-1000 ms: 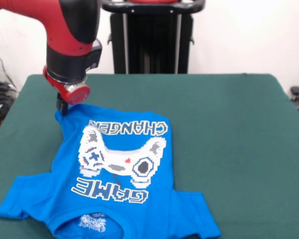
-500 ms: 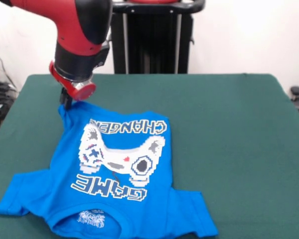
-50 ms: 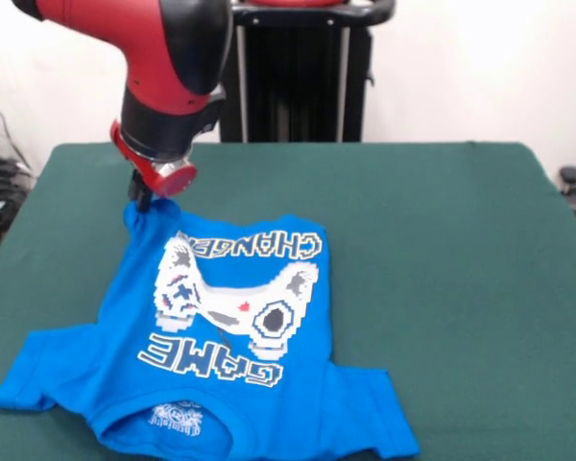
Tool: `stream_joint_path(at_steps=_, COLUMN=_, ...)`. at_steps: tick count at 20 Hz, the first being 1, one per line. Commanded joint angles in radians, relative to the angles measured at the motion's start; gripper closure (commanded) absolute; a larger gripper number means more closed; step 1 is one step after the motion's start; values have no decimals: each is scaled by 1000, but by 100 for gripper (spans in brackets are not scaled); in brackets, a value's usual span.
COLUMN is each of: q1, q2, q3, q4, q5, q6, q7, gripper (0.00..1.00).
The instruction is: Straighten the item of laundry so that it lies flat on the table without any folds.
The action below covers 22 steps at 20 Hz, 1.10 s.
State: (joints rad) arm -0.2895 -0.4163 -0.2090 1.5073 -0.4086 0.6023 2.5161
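We see the black-tipped hand [image 3: 142,200] clamped on the hem corner of the small bright blue printed T-shirt [image 3: 221,336], lifted off the dark green felt desk [image 3: 442,250], apparently to stretch out the folds.

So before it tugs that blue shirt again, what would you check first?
1. Gripper on the shirt's far hem corner: ok, the corner is lifted toward it.
2. Grip closed firmly: ok, the tips pinch the cloth.
3. Shirt lying flat: not ok, the cloth is rumpled near the controller print.
4. Free table beyond the hem: ok.
5. Sleeves spread: ok, both lie out sideways.
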Motion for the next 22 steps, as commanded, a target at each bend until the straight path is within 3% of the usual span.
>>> stream_joint_path(at_steps=1, q1=39, q2=50, q3=-4, q4=35, q5=44, q6=8, q7=148, gripper=0)
stream_joint_path(at_steps=13, q1=28, q2=-57, q3=34, q4=65, q5=86, q6=-30, q7=120, gripper=0)
stream_joint_path(at_steps=22, q1=35, q2=-89, q3=87, q4=14, q5=136, q6=-12, q7=88, gripper=0)
